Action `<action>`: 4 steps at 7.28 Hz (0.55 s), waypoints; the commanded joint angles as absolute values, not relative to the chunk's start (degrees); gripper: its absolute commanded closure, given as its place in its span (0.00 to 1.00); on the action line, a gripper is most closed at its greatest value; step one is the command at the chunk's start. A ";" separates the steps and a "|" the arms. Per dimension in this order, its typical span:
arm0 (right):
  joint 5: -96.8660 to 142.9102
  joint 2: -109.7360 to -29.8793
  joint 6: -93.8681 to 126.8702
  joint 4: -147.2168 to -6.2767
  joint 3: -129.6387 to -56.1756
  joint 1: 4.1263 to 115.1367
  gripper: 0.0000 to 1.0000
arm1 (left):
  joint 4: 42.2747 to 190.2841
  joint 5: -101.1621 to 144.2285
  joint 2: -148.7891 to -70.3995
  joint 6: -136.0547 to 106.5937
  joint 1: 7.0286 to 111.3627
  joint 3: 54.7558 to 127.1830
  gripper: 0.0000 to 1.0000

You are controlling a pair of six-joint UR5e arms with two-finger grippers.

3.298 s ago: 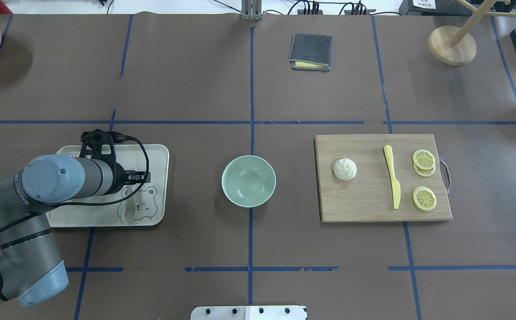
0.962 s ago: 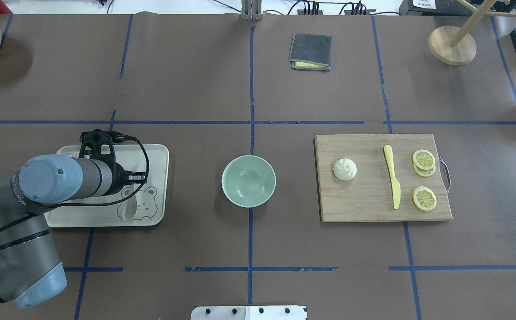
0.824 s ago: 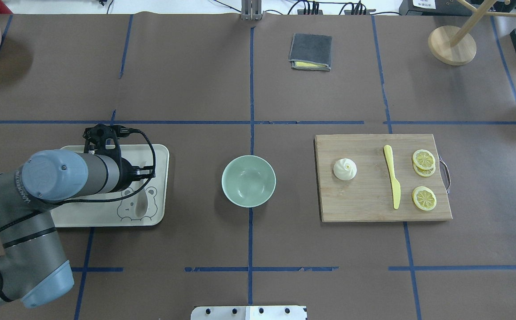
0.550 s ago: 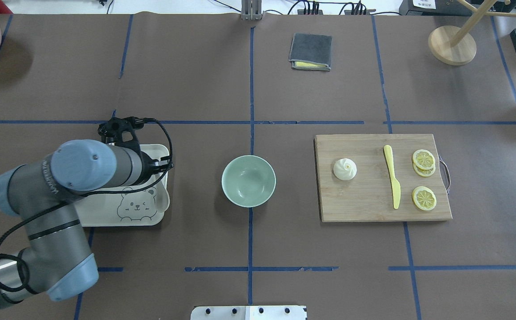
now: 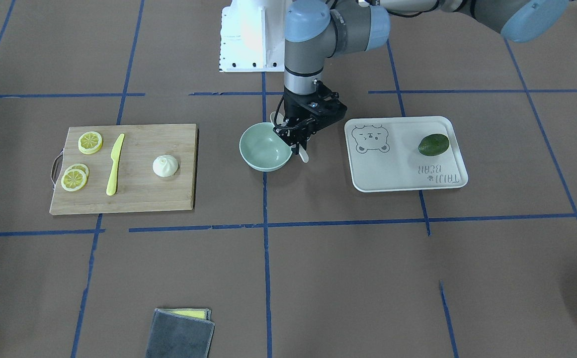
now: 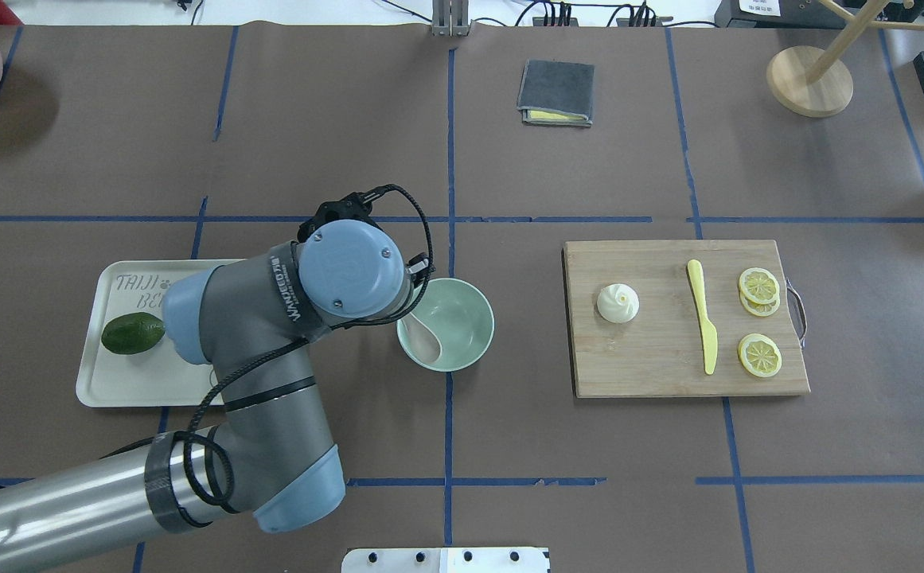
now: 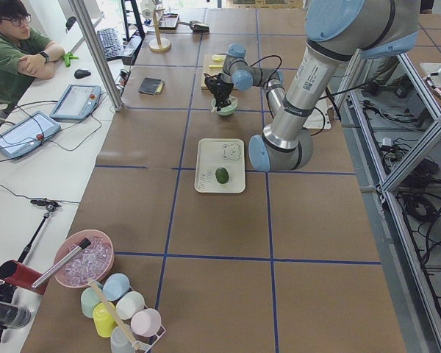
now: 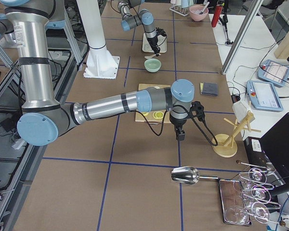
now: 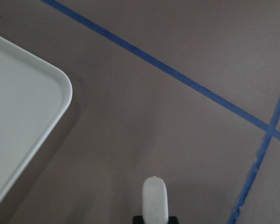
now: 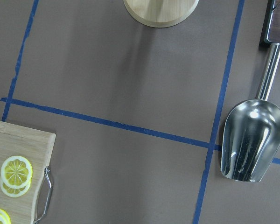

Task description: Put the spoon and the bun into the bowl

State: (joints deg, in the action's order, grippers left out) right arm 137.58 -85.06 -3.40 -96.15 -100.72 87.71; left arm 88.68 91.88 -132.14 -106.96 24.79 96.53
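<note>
My left gripper (image 5: pixel 299 140) is shut on the pale spoon (image 6: pixel 423 337) and holds it over the left rim of the mint-green bowl (image 6: pixel 462 314). In the overhead view the scoop lies within the bowl's outline. The handle end (image 9: pixel 155 201) sticks out past the fingers in the left wrist view. The bowl (image 5: pixel 261 151) holds nothing else. The white bun (image 6: pixel 617 303) sits on the wooden cutting board (image 6: pixel 653 362) to the right, to the left in the front view (image 5: pixel 165 165). My right gripper (image 8: pixel 181 136) shows only in the exterior right view, beyond the board; I cannot tell if it is open.
The white bear tray (image 6: pixel 135 386) holds a dark green fruit (image 6: pixel 133 333). A yellow knife (image 6: pixel 703 318) and lemon slices (image 6: pixel 759 354) lie on the board. A grey cloth (image 6: pixel 556 93), a wooden stand (image 6: pixel 809 79) and a metal scoop (image 10: pixel 249 140) are farther off.
My left arm has lifted the spoon off the bear tray and carried it right to the bowl's rim. The green fruit on the tray is now uncovered.
</note>
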 commanded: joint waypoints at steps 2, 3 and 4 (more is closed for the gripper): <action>137.64 -85.08 -3.34 -96.15 -100.72 87.71 0.00 | 88.42 91.85 -133.94 -107.85 23.64 93.96 1.00; 137.64 -85.08 -3.34 -96.15 -100.72 87.71 0.00 | 88.33 91.85 -133.95 -106.97 23.82 94.04 1.00; 137.64 -85.08 -3.34 -96.15 -100.72 87.71 0.00 | 88.33 91.76 -134.03 -106.70 24.08 94.04 1.00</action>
State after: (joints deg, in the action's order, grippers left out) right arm 137.63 -85.08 -3.34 -96.15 -100.72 87.72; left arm 88.36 91.82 -133.93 -107.26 23.84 94.07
